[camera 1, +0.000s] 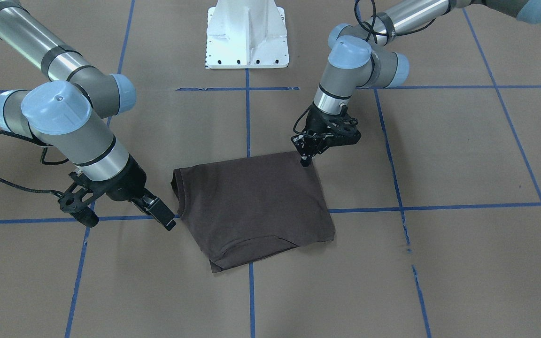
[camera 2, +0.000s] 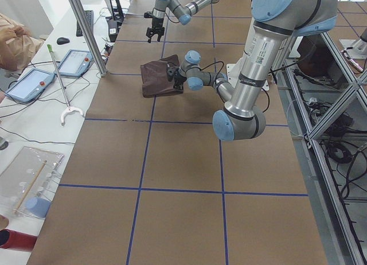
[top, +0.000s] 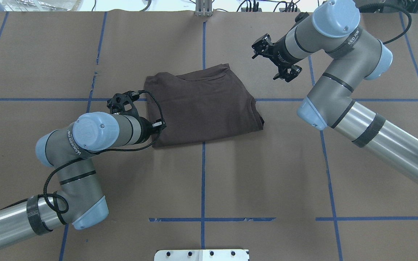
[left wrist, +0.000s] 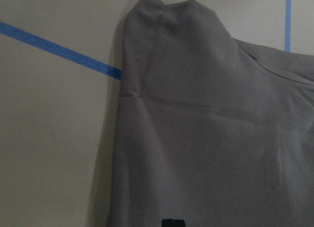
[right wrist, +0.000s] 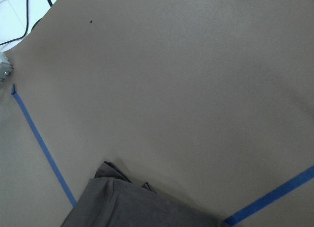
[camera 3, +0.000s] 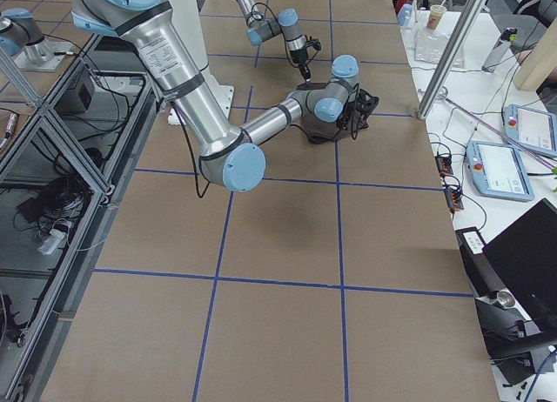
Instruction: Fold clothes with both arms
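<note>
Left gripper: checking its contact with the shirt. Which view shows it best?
Exterior front-facing: the left gripper stands tips-down on a corner of the T-shirt. Overhead hides it beneath the wrist; left wrist shows one black tip; side views, tiny.

Left gripper [camera 1: 305, 162] pointing down at a slant, jaws seemingly together; right gripper [camera 1: 165, 219] low, slanted downward.

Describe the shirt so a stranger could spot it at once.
On the brown table crossed by blue tape, look ahead of the white base, where the lines meet mid-table. The shirt lies there flat and folded, between the left tool at its corner and the right tool near its opposite side. It is the only cloth: a brown-grey patch, darker than the table.
</note>
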{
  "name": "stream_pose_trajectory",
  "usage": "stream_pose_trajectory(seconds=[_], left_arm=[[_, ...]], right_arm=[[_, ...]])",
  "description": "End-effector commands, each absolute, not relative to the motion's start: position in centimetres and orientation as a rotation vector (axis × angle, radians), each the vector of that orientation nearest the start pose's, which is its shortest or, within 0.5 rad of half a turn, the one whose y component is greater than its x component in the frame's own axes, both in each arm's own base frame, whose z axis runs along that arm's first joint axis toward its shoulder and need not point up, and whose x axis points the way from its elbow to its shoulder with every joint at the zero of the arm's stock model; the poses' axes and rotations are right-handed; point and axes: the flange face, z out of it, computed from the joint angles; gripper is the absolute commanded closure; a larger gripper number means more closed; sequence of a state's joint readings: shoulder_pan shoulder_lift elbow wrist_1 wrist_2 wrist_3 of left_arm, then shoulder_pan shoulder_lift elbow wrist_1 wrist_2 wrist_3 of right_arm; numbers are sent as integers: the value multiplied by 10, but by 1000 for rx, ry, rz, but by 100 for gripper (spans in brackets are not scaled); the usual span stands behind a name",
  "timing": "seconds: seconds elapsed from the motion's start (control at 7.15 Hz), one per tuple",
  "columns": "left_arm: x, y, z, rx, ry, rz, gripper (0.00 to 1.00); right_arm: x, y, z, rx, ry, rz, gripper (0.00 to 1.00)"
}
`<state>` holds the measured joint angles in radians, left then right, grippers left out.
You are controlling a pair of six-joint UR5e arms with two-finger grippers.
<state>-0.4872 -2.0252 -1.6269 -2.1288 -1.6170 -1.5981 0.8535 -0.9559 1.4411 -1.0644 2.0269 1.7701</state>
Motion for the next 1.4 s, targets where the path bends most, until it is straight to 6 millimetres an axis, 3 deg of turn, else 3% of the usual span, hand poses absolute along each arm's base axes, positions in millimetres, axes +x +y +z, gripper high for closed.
stream_pose_trajectory(seconds=[0.0,0.42,0.56,0.7,0.98,1.12,1.26], left_arm=[[527,-418,325,197,1042,-433,100],[522,-418,333,199,1029,-424,100],[513,-414,341,197,1022,-424,100],[496,-404,352,203,1012,-401,100],[450,-399,369,295,973,-276,100],[415,-422,392,363,908,-228,100],[381,-430,418,413,846,-174,100]], right_arm=[[-409,-601,292,-86,-1081,722,0],[-414,-598,294,-91,-1077,716,0],[-413,-597,292,-90,-1080,715,0],[-407,-595,306,-96,-1066,723,0],[-373,-562,362,-52,-1021,637,0],[-336,-546,399,-8,-984,584,0],[-294,-531,440,21,-938,507,0]])
